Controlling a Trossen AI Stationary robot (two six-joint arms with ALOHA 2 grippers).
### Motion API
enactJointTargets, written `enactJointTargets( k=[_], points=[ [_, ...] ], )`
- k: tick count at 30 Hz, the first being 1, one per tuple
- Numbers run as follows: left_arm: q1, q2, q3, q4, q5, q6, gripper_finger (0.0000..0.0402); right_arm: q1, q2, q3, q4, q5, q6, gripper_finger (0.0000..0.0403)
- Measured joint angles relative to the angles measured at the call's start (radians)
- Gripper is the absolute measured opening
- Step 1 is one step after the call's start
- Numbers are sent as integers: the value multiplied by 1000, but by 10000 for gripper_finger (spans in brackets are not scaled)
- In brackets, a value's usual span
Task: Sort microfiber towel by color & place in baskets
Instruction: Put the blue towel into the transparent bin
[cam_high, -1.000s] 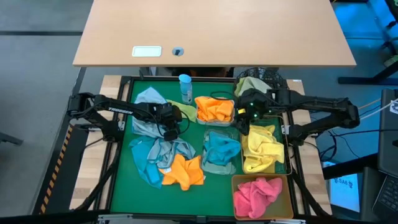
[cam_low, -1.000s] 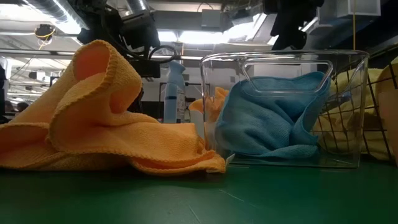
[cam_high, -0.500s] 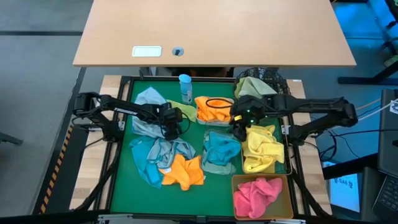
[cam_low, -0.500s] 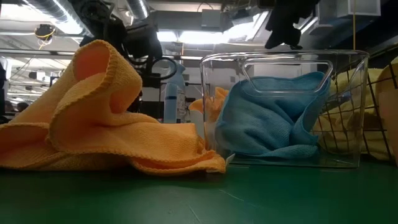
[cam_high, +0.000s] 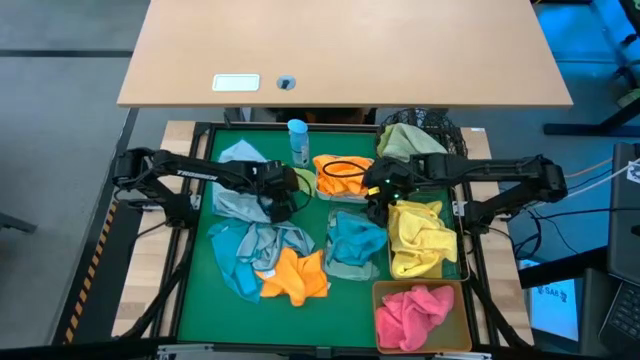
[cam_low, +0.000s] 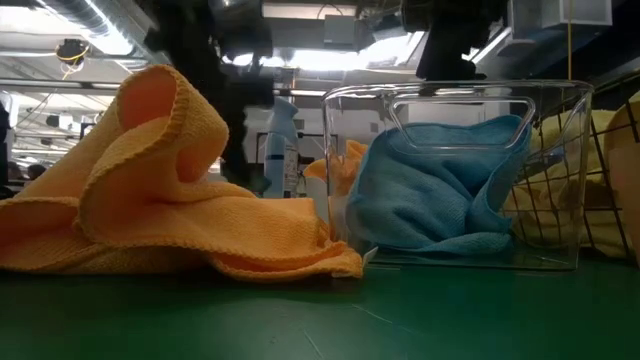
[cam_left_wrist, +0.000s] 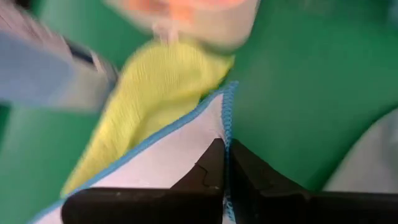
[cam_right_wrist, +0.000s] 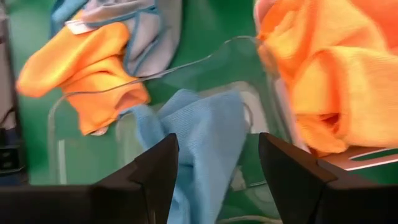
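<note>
My left gripper (cam_high: 283, 192) (cam_left_wrist: 224, 146) is shut on a grey-blue towel (cam_high: 236, 180) at the mat's far left, beside a yellow-green towel (cam_left_wrist: 158, 93). My right gripper (cam_high: 376, 195) (cam_right_wrist: 217, 142) is open and empty. It hovers between the white tub (cam_high: 345, 196) of orange towels and the clear tub (cam_right_wrist: 155, 81) holding a teal towel (cam_high: 355, 240). An orange towel (cam_high: 295, 275), a teal one and a grey one (cam_high: 245, 250) lie loose on the mat. The wire basket (cam_high: 462, 245) holds yellow towels, the amber tub (cam_high: 378, 292) pink, the black round basket (cam_high: 445, 132) light green. My left gripper pinches the grey-blue towel between its two fingers at its blue-stitched edge (cam_left_wrist: 227, 115), coming from above. The hem runs along the line between the fingertips. The rest of the towel lies spread on the mat (cam_high: 232, 200).
A blue-capped bottle (cam_high: 297, 140) stands at the mat's far edge, close to the left gripper. The five containers crowd the mat's right half. Bare green mat (cam_high: 345, 310) shows along the near edge. A wooden desk (cam_high: 340, 50) stands beyond the table.
My right gripper has moved toward the table's left, from over the wire basket's far end to the gap by the white and clear tubs. My left gripper has shifted a little toward the right, closer to the white tub.
</note>
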Motion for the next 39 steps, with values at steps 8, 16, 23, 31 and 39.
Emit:
enactJointTargets(
  k=[8,16,23,31,39],
  points=[
    [-45,-7,259,-94,10,67,2,0,-5,0,4,59,-50,221],
    [-97,-7,503,-105,22,80,1,0,-24,0,24,76,-83,221],
    [-135,-7,651,-105,18,88,1,-1,-52,-1,226,230,-228,221],
    [-165,-7,701,-64,13,142,0,-1,-63,0,487,165,-402,221],
    [-173,-7,701,-16,13,168,0,0,-63,0,569,72,-446,221]
  ],
)
